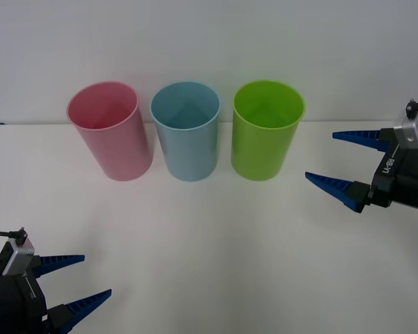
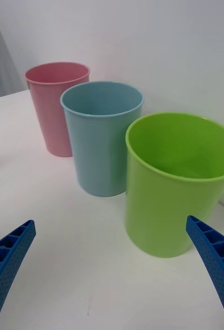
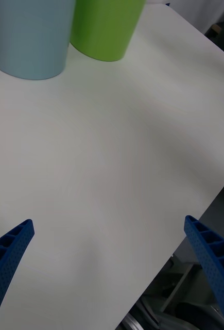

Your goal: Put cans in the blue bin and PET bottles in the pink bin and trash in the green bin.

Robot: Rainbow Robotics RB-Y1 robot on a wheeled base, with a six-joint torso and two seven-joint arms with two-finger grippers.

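Beside the green bin (image 1: 267, 139), the right gripper (image 1: 345, 161) hovers spread and empty; blue bin (image 1: 186, 129) and pink bin (image 1: 109, 129) line up beyond, left gripper (image 1: 76, 282) splayed nearer the robot.

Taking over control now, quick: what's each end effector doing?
Left end effector: open, holding nothing, low near the table's front-left corner.
Right end effector: open, holding nothing, beside the tall lime-green plastic bin.
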